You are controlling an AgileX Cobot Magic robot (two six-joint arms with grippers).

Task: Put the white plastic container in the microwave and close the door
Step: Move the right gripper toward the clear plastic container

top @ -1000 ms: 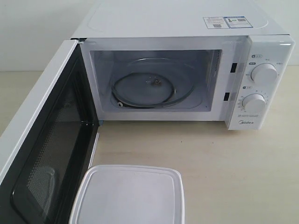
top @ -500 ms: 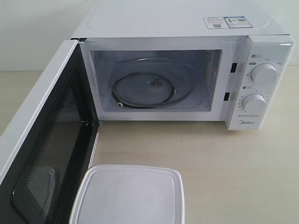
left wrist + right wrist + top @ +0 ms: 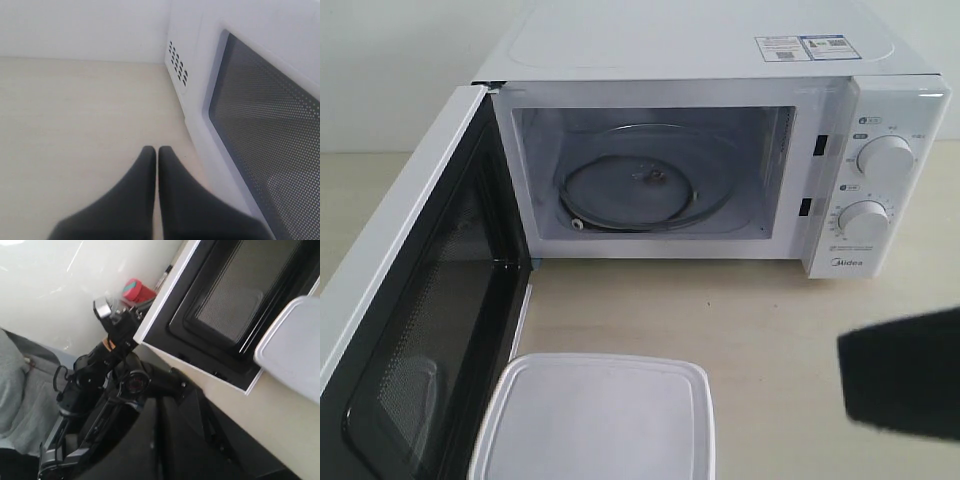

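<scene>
The left claw [image 3: 156, 151] hangs low over the bare worktop [image 3: 75, 115], its two dark fingers pressed together with nothing between them, just beside the outer face of the door [image 3: 270, 140]. In the exterior view the door [image 3: 420, 300] stands swung wide open at the left, its dark mesh window and black inner frame facing the cavity. The container [image 3: 595, 420] sits lidded on the worktop [image 3: 770, 310] at the near edge, outside and in front of the microwave [image 3: 720, 50], its left side just beside the door's lower edge. Behind it the cavity holds only the glass turntable [image 3: 645, 190]. Further right, two round knobs [image 3: 885, 157] stand one above the other on the control panel. At the far right a blurred dark shape [image 3: 905, 385] juts in above the worktop, well apart from the container. In its own wrist view the right claw [image 3: 156, 407] is pressed together and empty, with a corner of the container [image 3: 295, 350] beyond it.
</scene>
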